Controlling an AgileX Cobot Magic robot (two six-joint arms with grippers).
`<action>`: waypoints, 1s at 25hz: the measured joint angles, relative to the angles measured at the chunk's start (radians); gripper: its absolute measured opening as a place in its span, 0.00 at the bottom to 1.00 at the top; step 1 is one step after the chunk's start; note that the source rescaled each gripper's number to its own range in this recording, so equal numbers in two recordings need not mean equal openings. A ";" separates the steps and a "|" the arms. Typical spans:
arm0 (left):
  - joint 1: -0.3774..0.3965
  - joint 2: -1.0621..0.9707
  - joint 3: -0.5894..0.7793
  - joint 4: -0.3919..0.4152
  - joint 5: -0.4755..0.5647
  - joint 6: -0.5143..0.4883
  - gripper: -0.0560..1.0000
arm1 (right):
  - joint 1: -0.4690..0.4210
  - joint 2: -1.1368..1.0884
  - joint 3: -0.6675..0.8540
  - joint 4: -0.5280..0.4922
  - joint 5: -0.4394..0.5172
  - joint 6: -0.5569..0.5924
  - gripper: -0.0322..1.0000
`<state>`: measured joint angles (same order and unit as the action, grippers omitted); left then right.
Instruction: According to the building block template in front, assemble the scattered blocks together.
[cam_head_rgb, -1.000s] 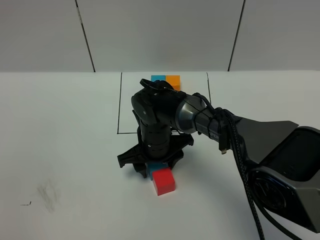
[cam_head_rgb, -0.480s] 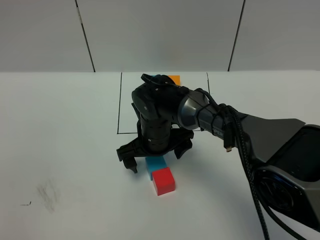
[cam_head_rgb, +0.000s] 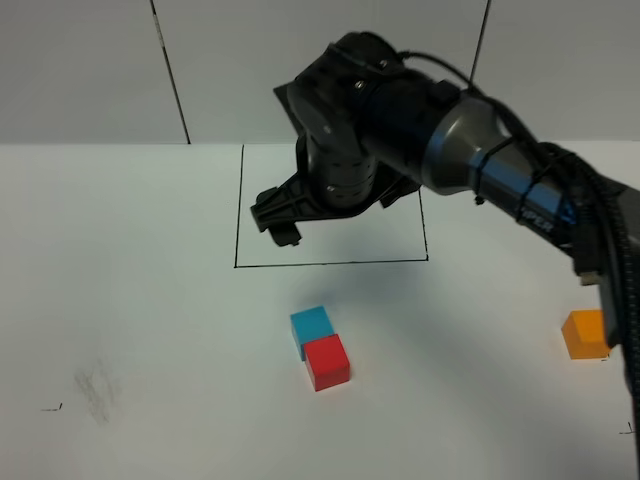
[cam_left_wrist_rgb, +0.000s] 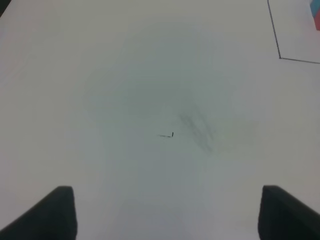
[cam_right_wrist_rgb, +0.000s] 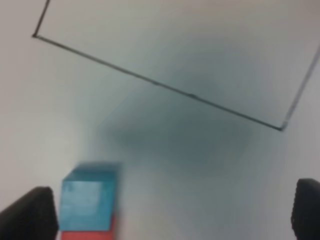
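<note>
The table (cam_head_rgb: 120, 250) is viewed from high in front, looking down and toward the back wall (cam_head_rgb: 90, 60), from well off. In the left wrist view the smudge (cam_left_wrist_rgb: 197, 127) is seen from close above; in the right wrist view the blue cube (cam_right_wrist_rgb: 89, 199) and red cube (cam_right_wrist_rgb: 85, 235) are seen nearer still. The black outline (cam_head_rgb: 330, 263) is shared by all three views; smudge and cubes are caught from high too.

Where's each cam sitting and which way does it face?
Exterior high: up high, facing down over the white table; right arm shows above the black outline.
Left wrist: on left arm, facing down at bare table with a smudge; left pincer tips show.
Right wrist: looking down at blue cube and red cube; right pincer tips show.
Shared: exterior and right wrist both see both cubes and the outline.
</note>
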<state>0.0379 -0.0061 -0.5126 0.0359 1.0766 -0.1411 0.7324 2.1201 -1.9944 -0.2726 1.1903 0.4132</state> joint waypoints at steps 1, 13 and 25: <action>0.000 0.000 0.000 0.000 0.000 0.000 1.00 | -0.004 -0.028 0.000 -0.030 0.010 -0.003 0.92; 0.000 0.000 0.000 0.000 0.000 0.000 1.00 | -0.041 -0.412 0.000 -0.181 0.024 -0.122 0.82; 0.000 0.000 0.000 0.000 0.000 0.000 1.00 | -0.041 -0.875 0.198 -0.318 0.026 -0.194 0.80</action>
<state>0.0379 -0.0061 -0.5126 0.0359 1.0766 -0.1411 0.6916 1.2447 -1.7964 -0.5908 1.2163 0.2188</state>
